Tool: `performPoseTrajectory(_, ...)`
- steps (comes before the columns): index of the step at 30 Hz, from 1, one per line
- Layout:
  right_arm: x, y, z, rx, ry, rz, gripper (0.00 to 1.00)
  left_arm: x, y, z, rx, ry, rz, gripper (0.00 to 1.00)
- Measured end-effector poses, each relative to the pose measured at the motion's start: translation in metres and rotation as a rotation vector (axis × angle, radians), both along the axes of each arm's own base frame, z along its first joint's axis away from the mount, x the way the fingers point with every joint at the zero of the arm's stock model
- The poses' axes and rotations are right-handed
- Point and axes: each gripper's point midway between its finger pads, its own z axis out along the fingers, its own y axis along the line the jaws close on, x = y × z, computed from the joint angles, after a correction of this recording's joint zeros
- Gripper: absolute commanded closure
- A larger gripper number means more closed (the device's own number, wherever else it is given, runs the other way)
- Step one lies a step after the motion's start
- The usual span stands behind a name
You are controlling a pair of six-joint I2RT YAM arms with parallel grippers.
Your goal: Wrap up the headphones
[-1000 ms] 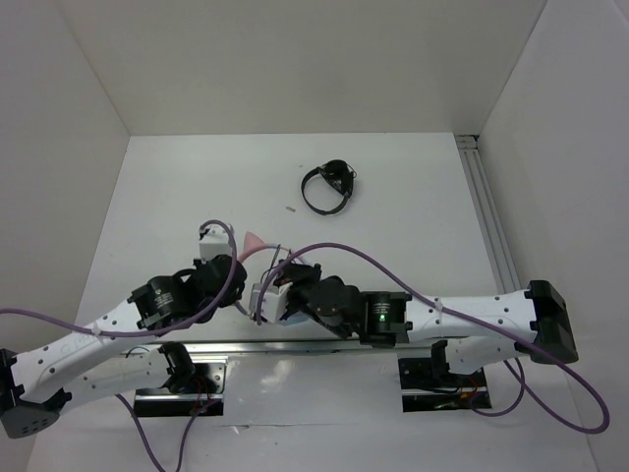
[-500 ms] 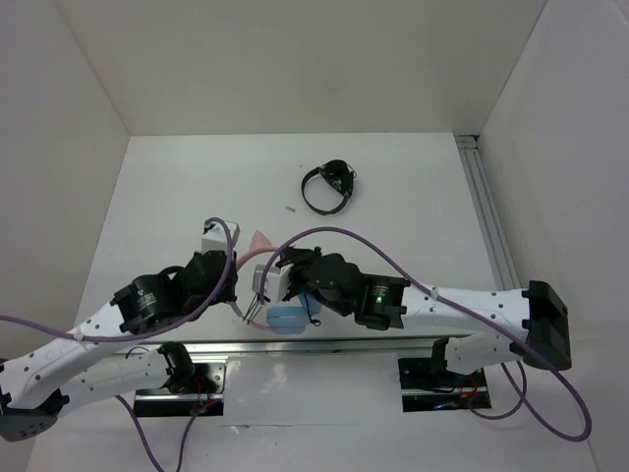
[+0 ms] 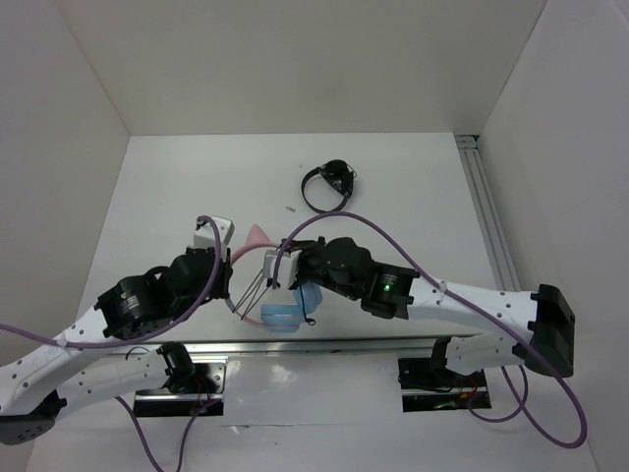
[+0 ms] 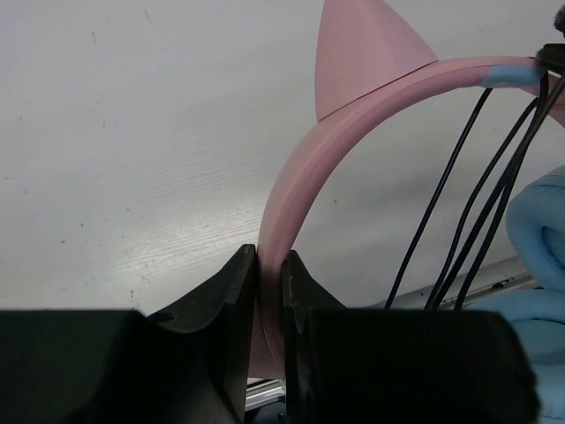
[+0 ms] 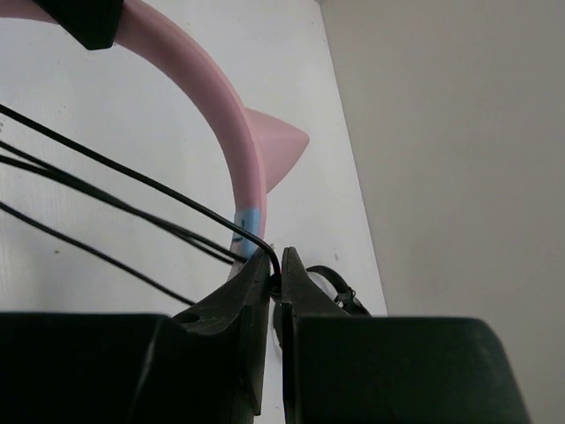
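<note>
Near the front edge of the bench (image 3: 393,197), between the two arms, you hold the headphones (image 3: 285,317). Your left pincer (image 4: 269,265) is clamped shut across the pink headband (image 4: 296,168), which arcs up and rightward from it. Your right pincer (image 5: 275,265) is pinched on the black cable (image 5: 132,190) just beside the band's far end. The next loop likely goes crosswise around the band, and the right arm is placed to lead it.

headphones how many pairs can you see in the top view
2. The pink cat-ear headphones are up front, headband pinched by the left claw, cable by the right claw; the black headphones lie farther back, alone. None seem hidden.
</note>
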Motion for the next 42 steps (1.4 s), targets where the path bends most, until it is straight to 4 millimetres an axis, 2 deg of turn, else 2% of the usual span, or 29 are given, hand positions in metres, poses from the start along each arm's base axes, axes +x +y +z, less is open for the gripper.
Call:
performPoseTrajectory(8, 0.001, -0.003, 0.010, 0.030, -0.007, 0.001, 1.00, 0.003, 0.020, 0.022, -0.010, -0.041, 0.106, 1.00)
performPoseTrajectory(12, 0.009, -0.004, 0.013, 0.052, -0.004, 0.009, 1.00, 0.003, 0.022, 0.027, -0.029, -0.047, 0.128, 1.00)
performPoseTrajectory(19, 0.031, -0.002, -0.001, 0.072, 0.058, 0.041, 1.00, 0.006, 0.020, 0.032, -0.053, -0.061, 0.143, 1.00)
performPoseTrajectory(24, 0.037, 0.008, -0.006, 0.081, 0.077, 0.061, 1.00, 0.006, 0.018, 0.030, -0.042, -0.059, 0.126, 1.00)
performPoseTrajectory(28, 0.049, 0.015, -0.010, 0.076, 0.089, 0.066, 1.00, 0.009, 0.018, 0.019, -0.029, -0.038, 0.157, 1.00)
performPoseTrajectory(31, 0.058, 0.016, -0.021, 0.060, 0.113, 0.069, 1.00, 0.012, 0.017, 0.006, -0.038, -0.013, 0.222, 1.00)
performPoseTrajectory(34, 0.062, 0.015, -0.032, 0.045, 0.143, 0.081, 1.00, 0.012, 0.018, -0.006, -0.078, 0.015, 0.305, 1.00)
performPoseTrajectory(38, 0.069, 0.014, -0.034, 0.069, 0.171, 0.100, 1.00, 0.012, 0.020, -0.012, -0.175, 0.032, 0.416, 1.00)
performPoseTrajectory(42, 0.079, 0.022, -0.047, 0.067, 0.218, 0.119, 1.00, 0.011, 0.025, -0.029, -0.216, 0.041, 0.511, 1.00)
